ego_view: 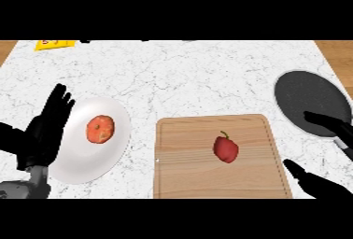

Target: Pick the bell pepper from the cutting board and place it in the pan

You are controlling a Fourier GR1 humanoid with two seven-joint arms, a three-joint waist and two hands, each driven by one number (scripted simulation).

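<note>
Head view over a white marbled counter (207,70); at the left edge the black left hand (48,126) rests open, fingers straight up, holding nothing; beside it, a round white plate (82,168) carries an orange disc of food (100,129); centre, a pale wooden cutting board (186,177) bears the small red bell pepper (226,148) near its middle; right, a dark round pan (307,93); the black right hand (324,186) is spread wide, empty, beside the board. Best approach, I'd judge: from above, curling round the pepper's body.

Red, green-stemmed bell pepper (225,149); pale grained wooden cutting board (185,158); dark grey speckled round pan (308,95); white, grey-veined marble table (193,74).
</note>
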